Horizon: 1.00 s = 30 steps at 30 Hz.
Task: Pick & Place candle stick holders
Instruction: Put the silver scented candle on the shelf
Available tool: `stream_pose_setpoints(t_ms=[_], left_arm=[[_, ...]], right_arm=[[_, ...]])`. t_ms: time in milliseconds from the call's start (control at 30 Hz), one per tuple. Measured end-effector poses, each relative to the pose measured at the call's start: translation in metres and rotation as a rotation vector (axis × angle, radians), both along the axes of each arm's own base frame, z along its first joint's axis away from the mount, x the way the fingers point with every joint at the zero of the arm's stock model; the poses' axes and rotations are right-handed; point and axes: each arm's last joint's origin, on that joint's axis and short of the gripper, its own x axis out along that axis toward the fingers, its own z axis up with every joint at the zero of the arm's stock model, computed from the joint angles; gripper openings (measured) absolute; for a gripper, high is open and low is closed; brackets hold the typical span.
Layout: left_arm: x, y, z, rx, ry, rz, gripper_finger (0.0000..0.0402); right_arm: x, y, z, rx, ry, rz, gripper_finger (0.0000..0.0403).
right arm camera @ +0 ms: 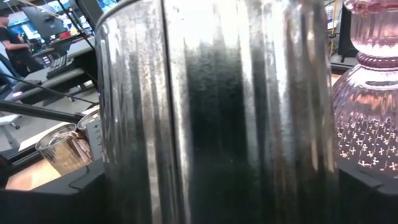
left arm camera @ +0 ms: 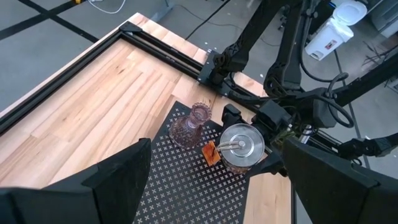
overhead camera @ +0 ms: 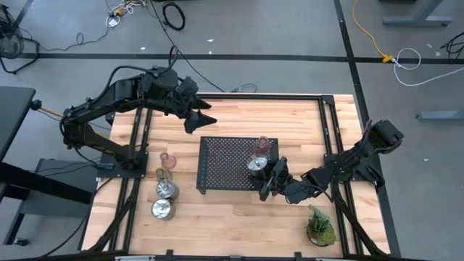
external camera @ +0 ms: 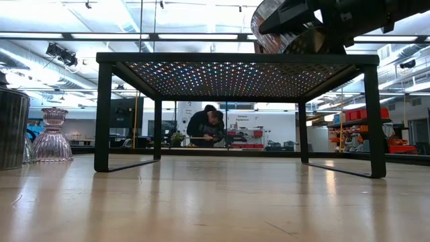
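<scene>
The right arm stretches low over the worktop, its end effector (overhead camera: 270,176) spread around a silver holder (overhead camera: 257,165) at the tray's (overhead camera: 217,163) right edge; the left end effector (overhead camera: 197,116) hovers spread near the far edge.

Black perforated tray (overhead camera: 225,161) mid-table, small potted plant (overhead camera: 320,227) near corner, person (external camera: 207,126) beyond.

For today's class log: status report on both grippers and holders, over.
Right gripper open around silver holder on tray. Left gripper open, empty, hovering. Nothing blocking.
</scene>
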Motion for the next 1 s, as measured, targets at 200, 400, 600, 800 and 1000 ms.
stream_pose_setpoints(t_ms=[200,400,600,800,1000], left_arm=[[0.0,0.0,-0.0001,0.0,0.001,0.0,0.0362],[0.0,-0.0001,-0.0001,-0.001,0.001,0.0,0.0362],[0.0001,-0.0008,-0.0001,-0.001,0.001,-0.003,0.0362],[0.0001,-0.0008,-0.0001,-0.001,0.001,-0.003,0.0362],[0.0003,-0.0019,-0.0001,-0.001,0.001,-0.007,0.0362]], right_arm=[[0.0001,0.0,-0.0003,0.002,0.002,0.006,0.0399],[0.0001,0.0001,-0.0005,0.008,0.002,0.008,0.0399],[0.0003,0.0006,-0.0004,0.015,0.002,0.022,0.0398],[0.0007,0.0013,0.0,0.043,-0.009,0.036,0.0398],[0.0006,0.0011,-0.0001,0.041,-0.007,0.034,0.0398]])
